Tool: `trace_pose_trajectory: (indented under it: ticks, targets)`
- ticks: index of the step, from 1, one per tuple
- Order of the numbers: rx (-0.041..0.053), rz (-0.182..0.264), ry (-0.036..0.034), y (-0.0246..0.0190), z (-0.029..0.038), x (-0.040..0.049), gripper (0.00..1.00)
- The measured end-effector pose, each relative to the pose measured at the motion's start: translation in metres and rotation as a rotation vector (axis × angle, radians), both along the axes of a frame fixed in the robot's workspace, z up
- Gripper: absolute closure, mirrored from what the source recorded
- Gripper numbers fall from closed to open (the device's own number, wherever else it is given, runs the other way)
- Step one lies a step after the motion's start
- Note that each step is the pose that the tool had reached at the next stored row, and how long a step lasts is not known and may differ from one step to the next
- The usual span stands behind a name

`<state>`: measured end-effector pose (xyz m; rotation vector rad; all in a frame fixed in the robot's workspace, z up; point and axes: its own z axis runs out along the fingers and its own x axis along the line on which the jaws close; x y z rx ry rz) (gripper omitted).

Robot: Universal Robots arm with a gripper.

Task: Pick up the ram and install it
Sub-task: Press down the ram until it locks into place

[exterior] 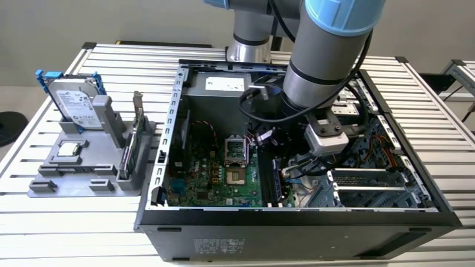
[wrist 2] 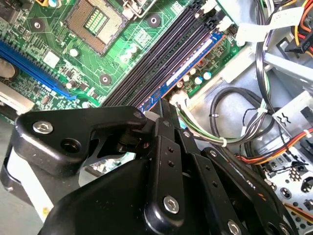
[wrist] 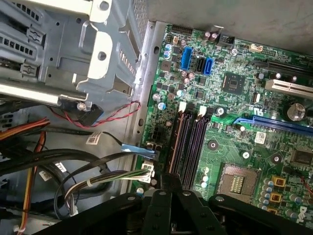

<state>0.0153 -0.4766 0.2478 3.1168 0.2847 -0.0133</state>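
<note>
The ram [wrist 2: 188,68] is a dark-blue stick with a pale label. It stands on edge in the outermost of the black memory slots [wrist: 188,142] on the green motherboard [exterior: 215,172]. In the exterior view the ram [exterior: 277,177] sits low inside the open computer case, right of the CPU socket [exterior: 234,149]. My gripper [wrist 2: 164,110] reaches down into the case [exterior: 297,217] over the stick's far end. Its black fingers [wrist: 161,196] are drawn close together on the board's edge. In the exterior view the gripper [exterior: 293,167] hangs directly above the slots.
Cable bundles [wrist 2: 234,127] and a metal drive cage [wrist: 83,54] crowd the slot side of the case. On the exterior view's left, a grey fixture [exterior: 44,186] holds a hard drive [exterior: 74,103], a square silver chip [exterior: 70,149] and a bracketed card [exterior: 133,144].
</note>
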Motion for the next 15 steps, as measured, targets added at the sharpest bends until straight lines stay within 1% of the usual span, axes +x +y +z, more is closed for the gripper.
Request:
trace_pose_trajectory:
  ticks: [15]
  targets:
    - [0.0002, 0.051, 0.0, 0.0, -0.0004, 0.0, 1.0]
